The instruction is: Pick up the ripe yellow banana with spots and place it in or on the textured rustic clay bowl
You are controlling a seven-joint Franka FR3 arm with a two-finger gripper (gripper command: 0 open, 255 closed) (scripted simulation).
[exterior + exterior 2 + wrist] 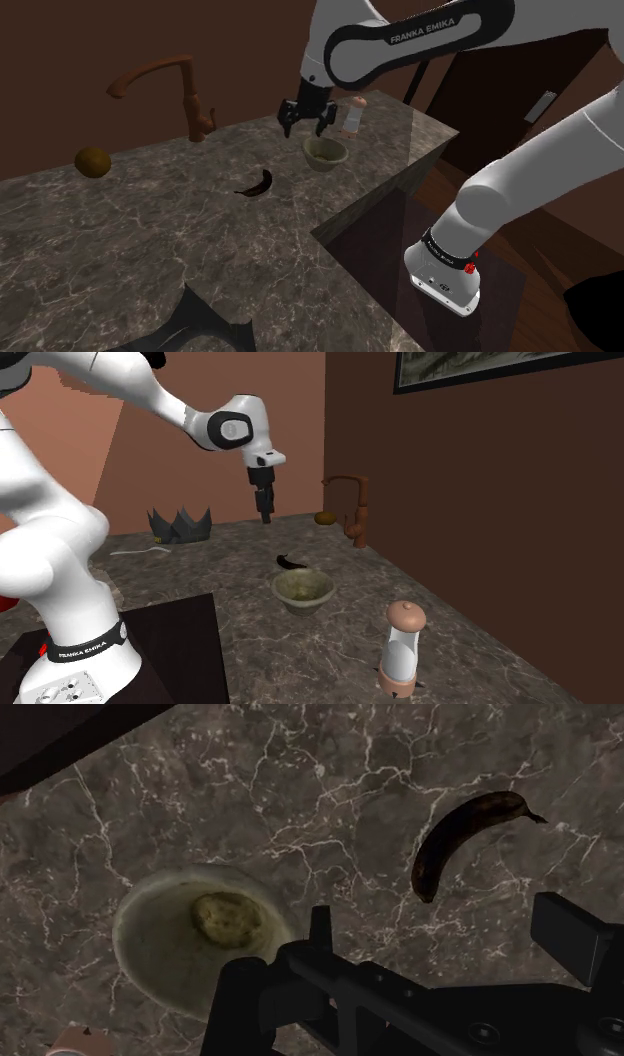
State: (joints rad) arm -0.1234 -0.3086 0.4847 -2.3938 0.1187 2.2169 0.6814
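Note:
A dark brown, nearly black curved banana [256,184] [290,562] [455,839] lies flat on the marbled stone counter [150,230]. Just beside it stands a dull olive bowl [326,152] [303,590] [150,904] with a mottled yellowish patch at its bottom. My gripper [305,118] [265,512] [445,929] hangs well above the counter, over the space between bowl and banana. Its fingers stand apart with nothing between them. In the wrist view the banana is beyond the fingertips and the bowl is off to one side.
A brown faucet [185,95] [352,507] rises at the back with a round brownish fruit [92,161] [324,518] near it. A pink-capped bottle [353,117] [402,647] stands close to the bowl. A dark spiky object [205,325] [180,524] sits at the counter's other end.

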